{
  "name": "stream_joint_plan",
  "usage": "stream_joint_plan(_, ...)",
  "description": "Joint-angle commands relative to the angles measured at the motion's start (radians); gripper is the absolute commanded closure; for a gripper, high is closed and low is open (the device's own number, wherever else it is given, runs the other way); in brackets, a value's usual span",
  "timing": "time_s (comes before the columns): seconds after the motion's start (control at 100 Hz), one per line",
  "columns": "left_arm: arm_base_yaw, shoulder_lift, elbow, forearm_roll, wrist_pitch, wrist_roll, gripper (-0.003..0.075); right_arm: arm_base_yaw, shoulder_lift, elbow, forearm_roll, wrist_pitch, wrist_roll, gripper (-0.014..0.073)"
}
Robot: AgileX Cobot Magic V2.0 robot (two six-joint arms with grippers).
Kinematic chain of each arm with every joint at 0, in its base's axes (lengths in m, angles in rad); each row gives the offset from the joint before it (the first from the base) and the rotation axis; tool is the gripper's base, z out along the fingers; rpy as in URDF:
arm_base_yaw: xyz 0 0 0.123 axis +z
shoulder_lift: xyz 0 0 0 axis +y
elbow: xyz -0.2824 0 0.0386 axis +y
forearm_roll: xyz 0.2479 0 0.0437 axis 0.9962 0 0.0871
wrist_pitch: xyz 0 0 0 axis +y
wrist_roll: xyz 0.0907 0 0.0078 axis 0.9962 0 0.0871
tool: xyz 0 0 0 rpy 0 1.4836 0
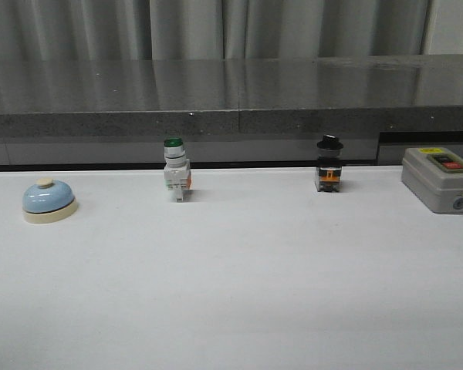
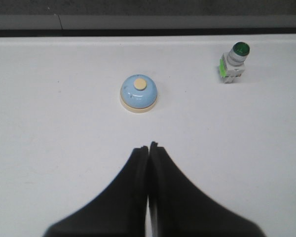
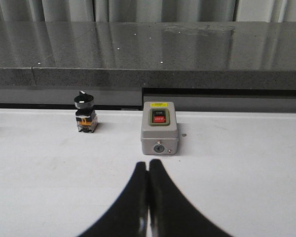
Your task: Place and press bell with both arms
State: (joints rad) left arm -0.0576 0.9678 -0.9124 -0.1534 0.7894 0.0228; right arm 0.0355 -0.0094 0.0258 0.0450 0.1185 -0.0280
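Bell (image 1: 49, 201) sits at the far left of the white table (image 1: 239, 293) in the front view, untouched, with no arm in sight, so you are at the very start. Your left gripper (image 2: 148, 148) hangs pressed closed just short of it and must open first. Your right gripper (image 3: 148, 163), likewise closed, faces the grey switch box (image 3: 159, 128), well away.

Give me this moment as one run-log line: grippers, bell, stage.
stage: pre-grasp | left gripper: shut, empty, short of bell | right gripper: shut, empty, facing grey switch box | bell: upright, untouched
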Motion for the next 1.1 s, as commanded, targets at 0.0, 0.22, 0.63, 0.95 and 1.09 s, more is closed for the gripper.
stream_joint_plan(0.0, 0.0, 0.02, -0.035, -0.02, -0.056, -0.009, 0.0741, -0.007, -0.02, -0.014, -0.004, -0.085, -0.002, 0.0654)
stream_joint_plan(0.22, 0.0, 0.034, -0.035, -0.03, -0.058, 0.031, 0.0731, -0.007, -0.02, -0.014, -0.004, -0.085, -0.002, 0.0654)
stream_joint_plan(0.63, 0.0, 0.034, -0.035, -0.072, -0.071, 0.076, 0.0021, -0.007, -0.02, -0.014, -0.004, -0.085, -0.002, 0.0654)
stream_joint_plan(0.95, 0.0, 0.053, -0.046, -0.078, -0.157, 0.076, 0.0052, -0.007, -0.02, -0.014, -0.004, -0.085, -0.002, 0.0654)
stream_joint_plan(1.09, 0.0, 0.138, -0.111, -0.09, -0.13, 0.076, 0.0052, -0.007, -0.02, -0.014, -0.004, -0.085, -0.002, 0.0654)
